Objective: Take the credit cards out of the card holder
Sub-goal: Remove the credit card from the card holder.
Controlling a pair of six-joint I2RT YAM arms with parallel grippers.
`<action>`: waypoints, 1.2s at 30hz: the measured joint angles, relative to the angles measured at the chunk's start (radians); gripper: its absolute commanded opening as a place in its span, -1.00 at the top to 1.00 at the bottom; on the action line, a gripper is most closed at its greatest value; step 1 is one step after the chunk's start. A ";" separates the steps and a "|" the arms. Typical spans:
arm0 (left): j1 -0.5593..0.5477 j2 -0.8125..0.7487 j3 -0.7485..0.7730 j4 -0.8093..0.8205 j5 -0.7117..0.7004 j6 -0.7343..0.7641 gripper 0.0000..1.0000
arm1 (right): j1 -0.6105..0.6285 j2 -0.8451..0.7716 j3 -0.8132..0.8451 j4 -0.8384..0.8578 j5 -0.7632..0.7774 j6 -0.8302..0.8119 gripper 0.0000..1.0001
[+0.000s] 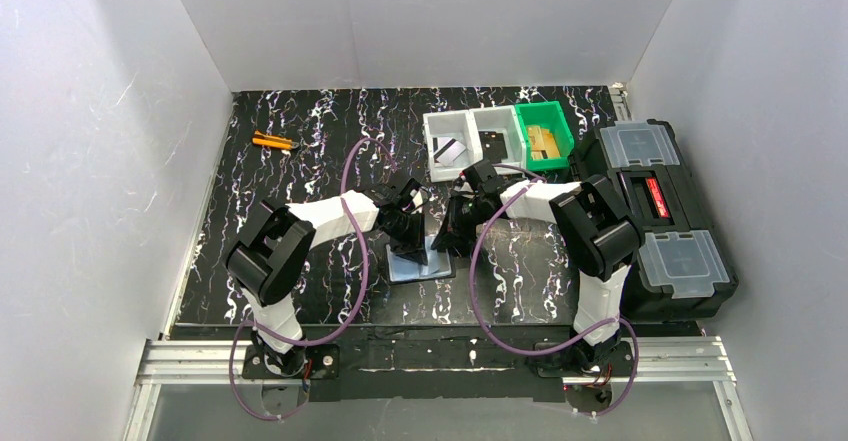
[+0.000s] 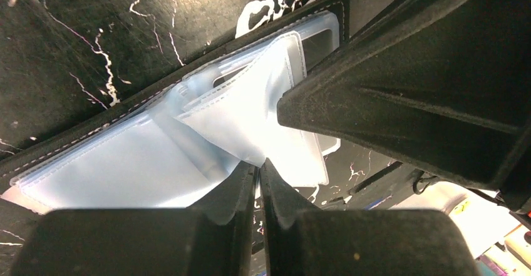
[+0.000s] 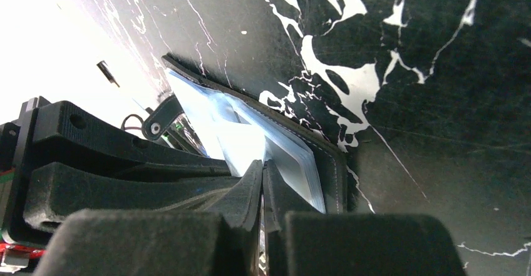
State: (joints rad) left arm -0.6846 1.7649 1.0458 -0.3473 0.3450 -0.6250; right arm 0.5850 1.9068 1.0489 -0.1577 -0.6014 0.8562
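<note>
The card holder lies open in mid-table, its pale blue clear sleeves facing up inside a black stitched edge. My left gripper comes in from the left, shut on the corner of a raised sleeve. From the right, my right gripper has its jaws together on the edge of the same sleeve stack; one of its fingers looms in the left wrist view. No card shows inside the holder. One silvery credit card with a dark stripe lies in a white tray.
Beside the card tray stand a second white tray and a green bin of tan blocks. A large black toolbox with clear lids lines the right edge. An orange tool lies at the back left.
</note>
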 measured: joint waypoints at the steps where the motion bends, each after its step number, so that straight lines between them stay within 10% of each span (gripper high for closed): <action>1: -0.001 0.000 0.000 -0.002 0.003 0.001 0.78 | 0.000 0.000 0.000 -0.003 0.001 -0.002 0.97; 9: 0.002 -0.062 0.004 -0.087 0.001 0.011 0.29 | 0.001 0.000 0.000 -0.006 0.006 -0.022 0.97; 36: 0.114 -0.395 -0.025 -0.350 -0.188 0.068 0.53 | 0.138 -0.032 0.188 -0.088 -0.008 0.005 -0.08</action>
State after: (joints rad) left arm -0.5705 1.3697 1.0206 -0.6975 0.1566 -0.5571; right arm 0.7235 1.8751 1.2369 -0.2455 -0.6094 0.8612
